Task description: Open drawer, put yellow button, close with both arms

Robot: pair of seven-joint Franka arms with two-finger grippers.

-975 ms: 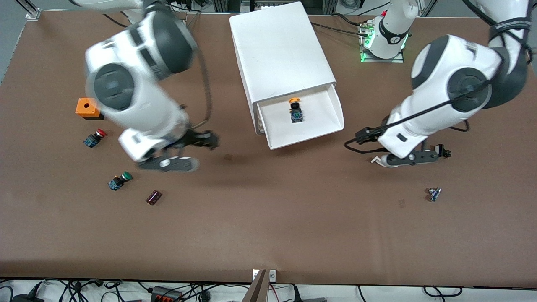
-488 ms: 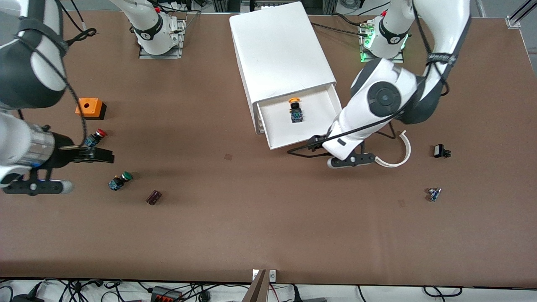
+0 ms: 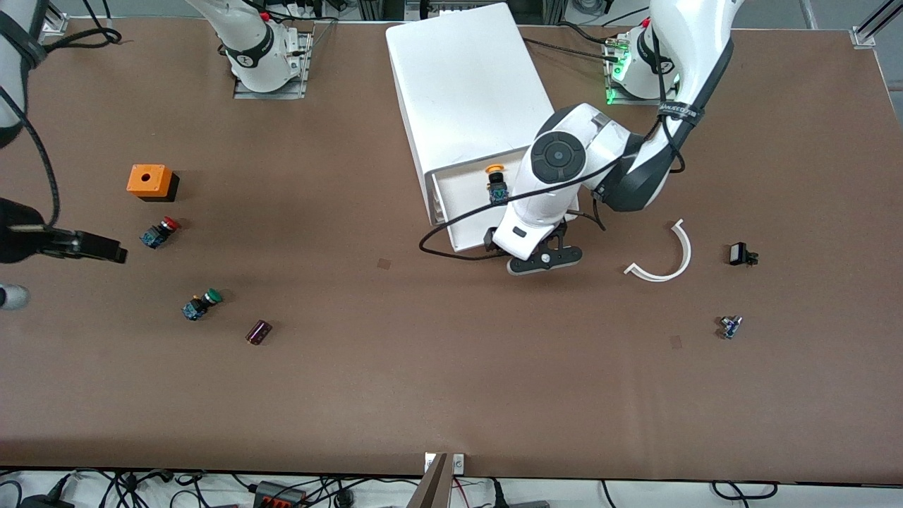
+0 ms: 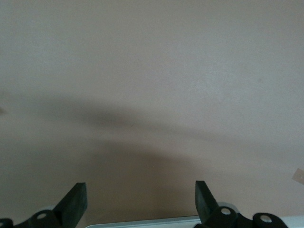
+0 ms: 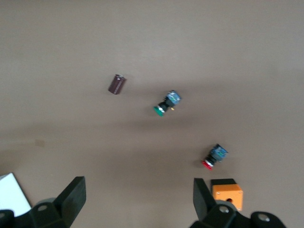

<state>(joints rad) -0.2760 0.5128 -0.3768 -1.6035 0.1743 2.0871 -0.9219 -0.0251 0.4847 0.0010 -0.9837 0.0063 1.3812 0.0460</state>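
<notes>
Broad brown table under even light, tangled cables along its near edge

Left arm hides the drawer front — (partly).

No readable text, labels, brand names, numbers or signs appear in any of the three views. A small dark mark sits on the ring of each arm base at the top of the front view, but it cannot be read as a letter or logo. The white cabinet carries no printing.
</notes>
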